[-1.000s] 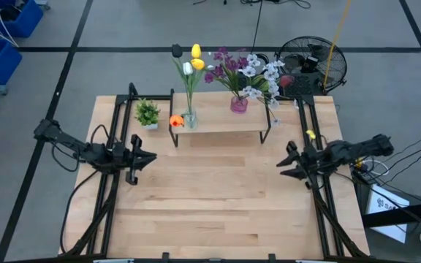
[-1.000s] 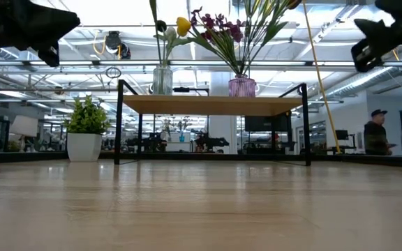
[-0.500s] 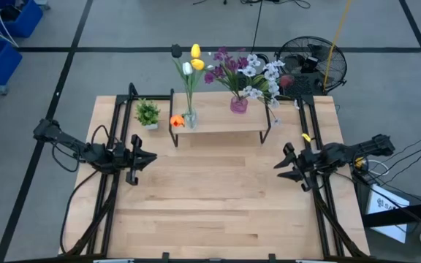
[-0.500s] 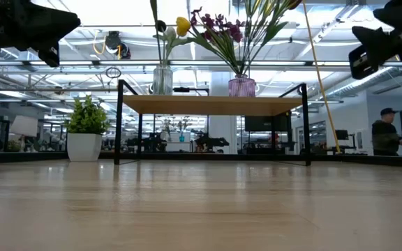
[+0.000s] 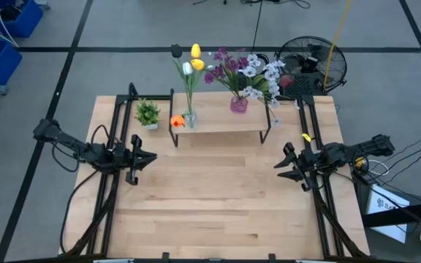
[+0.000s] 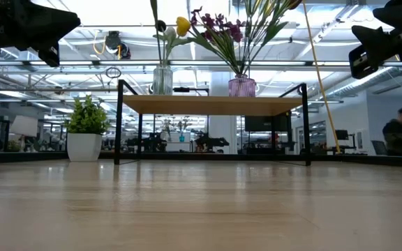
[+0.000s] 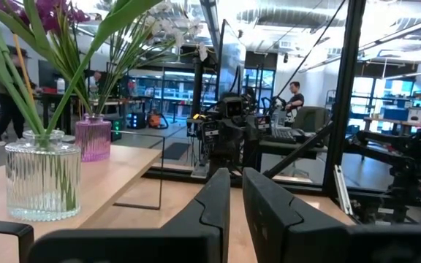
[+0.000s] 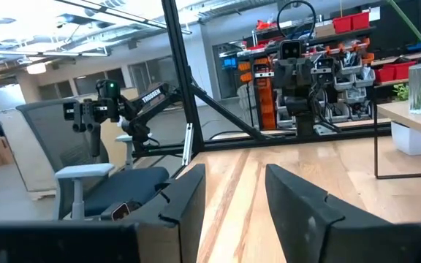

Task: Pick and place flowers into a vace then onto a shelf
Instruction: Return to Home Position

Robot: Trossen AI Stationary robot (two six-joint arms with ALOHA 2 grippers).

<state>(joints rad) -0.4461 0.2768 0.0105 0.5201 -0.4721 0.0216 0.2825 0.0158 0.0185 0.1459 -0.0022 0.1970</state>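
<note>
**Flowers vased and on the shelf; both grippers empty**

My left gripper (image 5: 146,157) hangs over the bench (image 5: 210,208) near its left edge. Its fingers are a narrow slit apart, with nothing between them. My right gripper (image 5: 280,166) sits near the right edge, parted wider and also empty. Both are well apart from the shelf (image 5: 221,126), which stands mid-way along the bench's far edge.

On the shelf:
- The clear vase (image 5: 189,118) stands toward the left end.
- The purple vase (image 5: 239,104) stands right of middle.

The flowers (image 5: 232,69) have long green stems fanning outward. Yellow and white tulips rise from the clear vase, dark purple blooms and white sprays from the purple one.

An orange bloom (image 5: 176,121) shows at the shelf's left end. I cannot tell whether its stem is in the vase.

My judgement is that placing is essentially finished and only parking the arms is left.
</note>
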